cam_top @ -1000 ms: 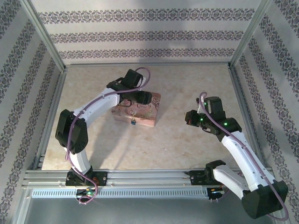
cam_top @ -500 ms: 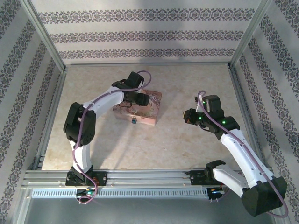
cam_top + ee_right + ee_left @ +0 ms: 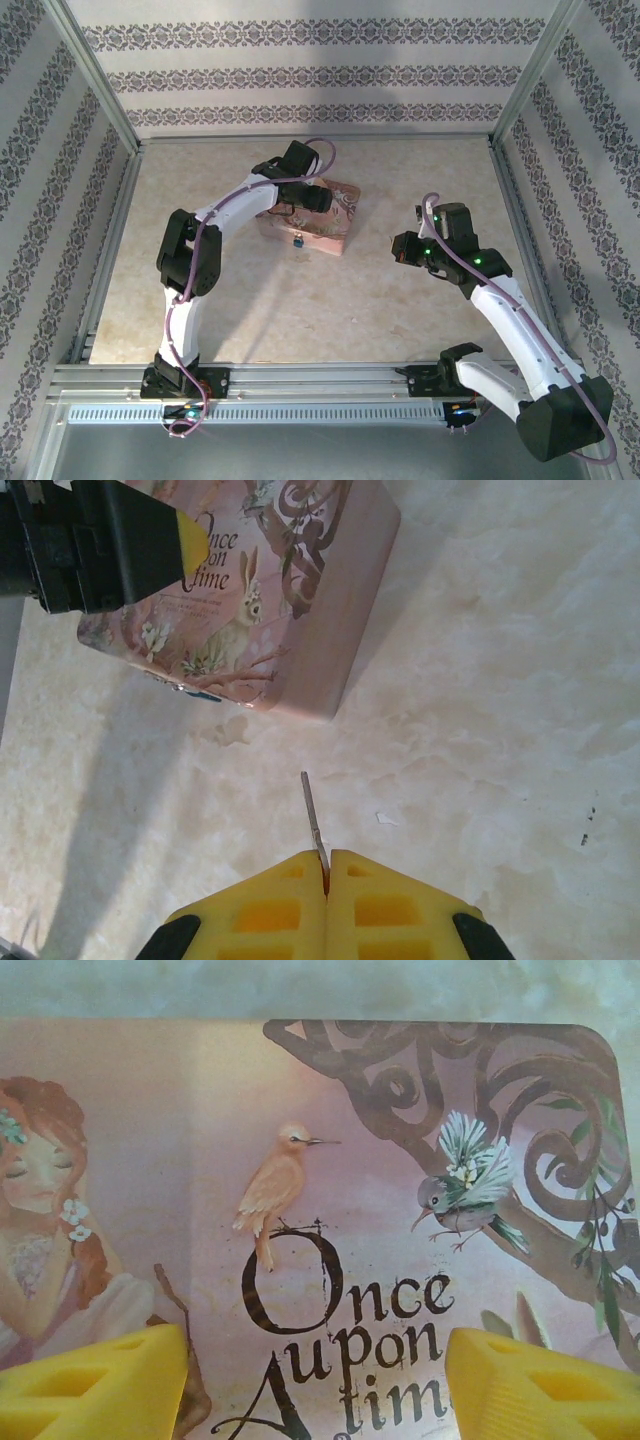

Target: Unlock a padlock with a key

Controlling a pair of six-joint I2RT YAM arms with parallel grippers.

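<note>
You're pinching the key (image 3: 312, 815) in your closed right gripper (image 3: 327, 865), blade sticking out. The padlock (image 3: 297, 240) is hanging on the pink box's (image 3: 340, 208) front, well apart from it. Your left gripper (image 3: 312, 200) is part open and down on the lid, so I'd be steadying the box while lining the blade up.

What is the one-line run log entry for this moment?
left gripper: part open, down on pink box | right gripper: shut on key | padlock: on box front
</note>
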